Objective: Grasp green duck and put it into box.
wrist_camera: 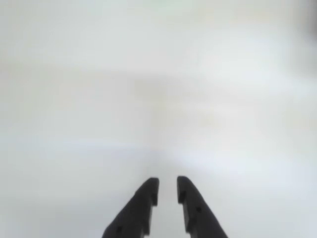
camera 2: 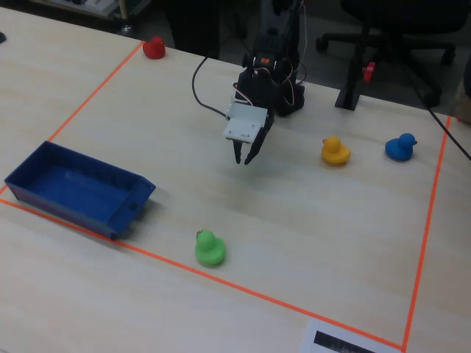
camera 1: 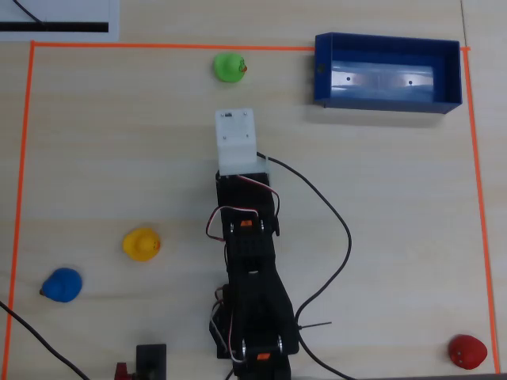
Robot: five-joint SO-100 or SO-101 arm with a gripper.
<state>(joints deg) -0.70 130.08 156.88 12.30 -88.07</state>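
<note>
Hand [wrist_camera: 167, 191] slightly parted, holding nothing

A yellow duck [camera 1: 142, 244] sits on the pale wood table [camera 1: 380, 206]. In the overhead view it is on the left side, and a blue duck [camera 1: 61, 285] sits near it, a bit lower and closer to the left edge. They do not touch. A red duck [camera 1: 466, 351] sits alone in the bottom right corner, far from the others. Orange tape [camera 1: 22, 158] makes a big square line on the table, and all four ducks, counting a green one, are inside it. A white paper with a black bar [camera 1: 55, 22] lies outside the tape at the top left. A black cable [camera 1: 337, 229] curls over the table.
</note>
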